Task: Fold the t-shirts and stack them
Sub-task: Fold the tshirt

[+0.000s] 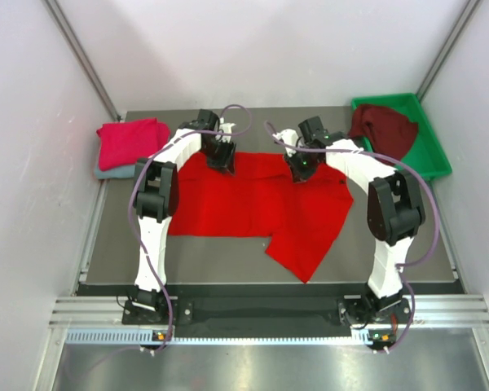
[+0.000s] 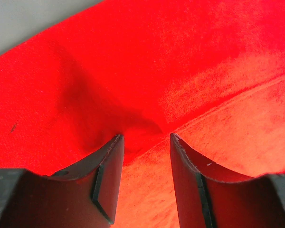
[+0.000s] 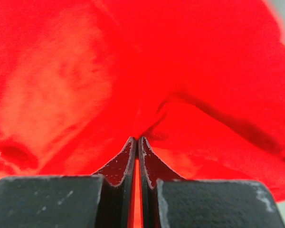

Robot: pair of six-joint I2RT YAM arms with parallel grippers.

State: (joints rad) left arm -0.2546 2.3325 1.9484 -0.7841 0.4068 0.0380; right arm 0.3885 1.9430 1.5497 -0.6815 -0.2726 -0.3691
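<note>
From where I stand, a green plastic tray sits at the far right corner of the dark grey worktop, with a crumpled dark maroon shirt in it. At the far left, a crimson-pink folded shirt lies on a grey-blue shirt, of which only an edge peeks out.

The bright red cloth t-shirt is spread over the middle of the worktop, one part skewed toward the near right. Both arms reach over its far edge and hide the cloth under them.

From above, neither gripper's opening can be made out; the wrist cameras settle it. The left gripper has its fingers apart, tips down on the red cloth, a small hump of fabric rising between them. The right gripper is pinched nearly closed, with a thin sliver of red cloth caught in the slit. Up close, red fills both wrist views, and I cannot tell which part of the shirt it is.
</note>
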